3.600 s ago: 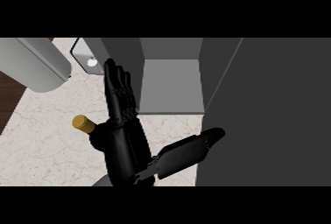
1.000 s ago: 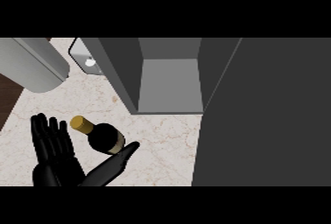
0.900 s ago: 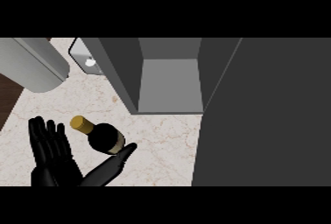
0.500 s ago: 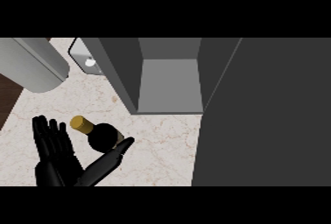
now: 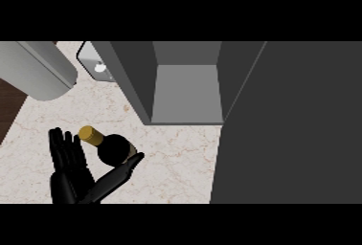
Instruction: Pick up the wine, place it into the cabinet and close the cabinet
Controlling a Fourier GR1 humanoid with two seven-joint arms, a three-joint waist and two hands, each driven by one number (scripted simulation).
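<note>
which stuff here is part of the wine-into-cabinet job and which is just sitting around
Job:
wine bottle
cabinet, open
cabinet door
hand, open beside the bottle

Lying about:
grey cylinder at upper left
small silver fixture behind it

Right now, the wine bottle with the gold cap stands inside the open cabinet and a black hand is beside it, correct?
Not quite. In the head view the wine bottle stands on the marble counter, in front of the open cabinet, not inside it. The black hand is indeed beside it, fingers straight.
</note>
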